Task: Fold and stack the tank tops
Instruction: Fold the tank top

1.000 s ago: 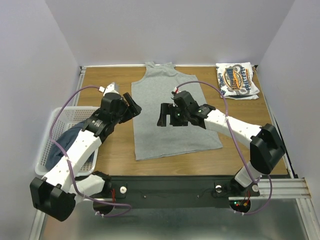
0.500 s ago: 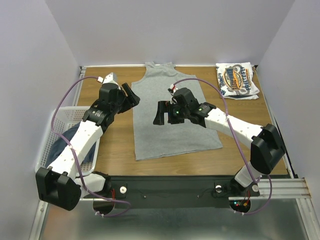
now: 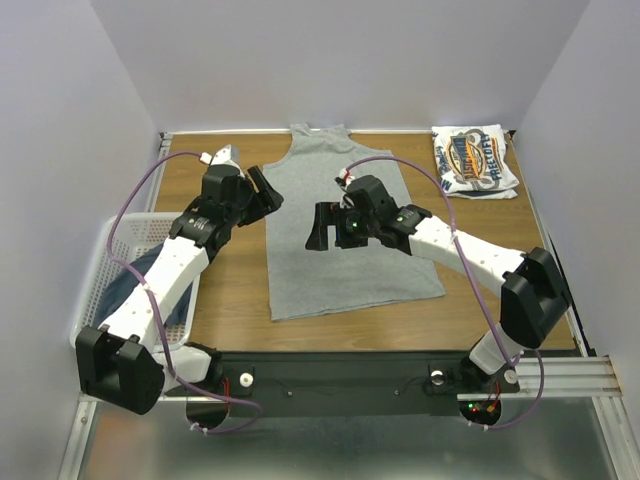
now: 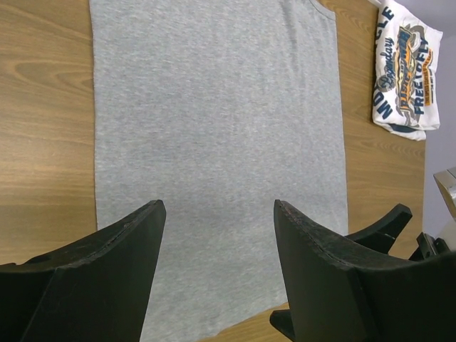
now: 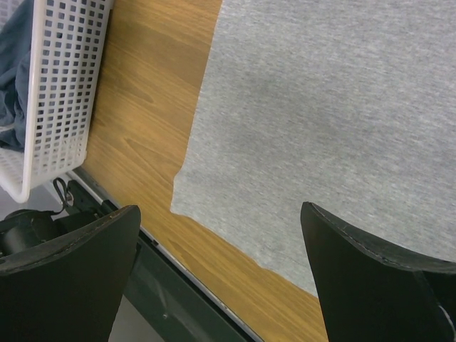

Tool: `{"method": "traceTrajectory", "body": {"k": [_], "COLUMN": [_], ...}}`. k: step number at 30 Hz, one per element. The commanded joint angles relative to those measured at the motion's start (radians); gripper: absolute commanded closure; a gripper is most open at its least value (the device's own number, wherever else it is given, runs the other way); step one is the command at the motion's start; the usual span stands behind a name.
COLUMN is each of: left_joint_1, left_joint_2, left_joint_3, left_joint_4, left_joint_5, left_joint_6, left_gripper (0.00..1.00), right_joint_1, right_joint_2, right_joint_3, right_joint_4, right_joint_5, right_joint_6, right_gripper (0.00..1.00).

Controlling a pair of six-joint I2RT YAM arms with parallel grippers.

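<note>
The light grey tank top (image 3: pixel 345 235) lies flat and spread out in the middle of the table, straps at the far edge; it fills the left wrist view (image 4: pixel 214 114) and shows in the right wrist view (image 5: pixel 335 107). My left gripper (image 3: pixel 268 196) is open and empty, hovering over its left edge. My right gripper (image 3: pixel 324 227) is open and empty above its middle. The white logo tank top (image 3: pixel 477 160) lies folded at the far right corner, also in the left wrist view (image 4: pixel 407 68). The dark slate blue tank top (image 3: pixel 135 290) sits in the basket.
A white lattice basket (image 3: pixel 100 275) stands on the table's left side, also seen in the right wrist view (image 5: pixel 60 92). The black rail (image 3: pixel 340 375) with the arm bases runs along the near edge.
My left gripper moved slightly toward the far edge, over the grey top's left edge. My right gripper shifted a little left over the top. Both stayed open.
</note>
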Motion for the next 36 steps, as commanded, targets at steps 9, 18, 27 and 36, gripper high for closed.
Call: {"method": "traceTrajectory", "body": {"k": [9, 18, 27, 36], "left_joint_1": [0.094, 0.116, 0.146, 0.177], "left_joint_2": [0.069, 0.167, 0.305, 0.535], "left_joint_3": [0.083, 0.148, 0.246, 0.39], "left_joint_4": [0.074, 0.076, 0.068, 0.091], "left_joint_5": [0.012, -0.01, -0.003, 0.027], "left_joint_6": [0.042, 0.078, 0.131, 0.157], "left_gripper": [0.27, 0.27, 0.29, 0.34], "right_joint_1": [0.01, 0.047, 0.1, 0.252], "right_joint_2": [0.044, 0.075, 0.136, 0.271], "right_joint_3": [0.061, 0.082, 0.137, 0.274], "right_joint_4": [0.058, 0.058, 0.041, -0.032], "right_joint_5": [-0.03, 0.038, 0.148, 0.357], "right_joint_6": [0.006, 0.007, 0.015, 0.035], "right_gripper": [0.0, 0.0, 0.0, 0.01]}}
